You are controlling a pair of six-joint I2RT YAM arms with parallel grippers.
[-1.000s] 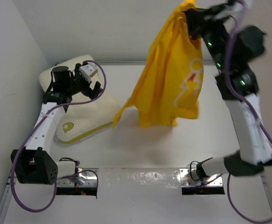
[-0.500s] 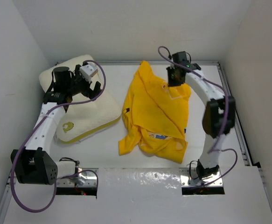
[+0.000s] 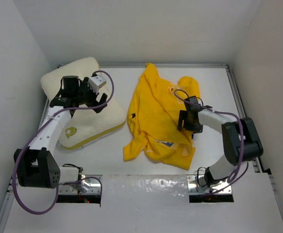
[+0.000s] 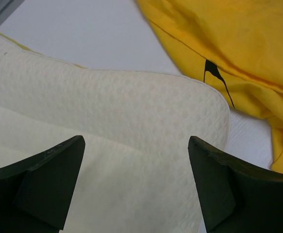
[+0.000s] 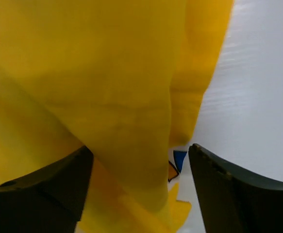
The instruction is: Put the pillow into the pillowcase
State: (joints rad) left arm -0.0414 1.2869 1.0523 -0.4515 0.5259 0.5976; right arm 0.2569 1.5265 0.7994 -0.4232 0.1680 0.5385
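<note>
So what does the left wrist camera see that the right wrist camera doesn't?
Only the left wrist view shows the pillow, cream and dimpled, under the open left end effector, plus a black mark on the pillowcase. Only the right wrist view shows a small blue and orange printed patch by the open right end effector. Both show yellow pillowcase fabric and white table.

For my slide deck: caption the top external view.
Left gripper open over the cream pillow, right gripper open over the crumpled yellow pillowcase on the white table.

Robot lab, white enclosure walls (image 3: 131, 29), bolted arms (image 3: 46, 133)
</note>
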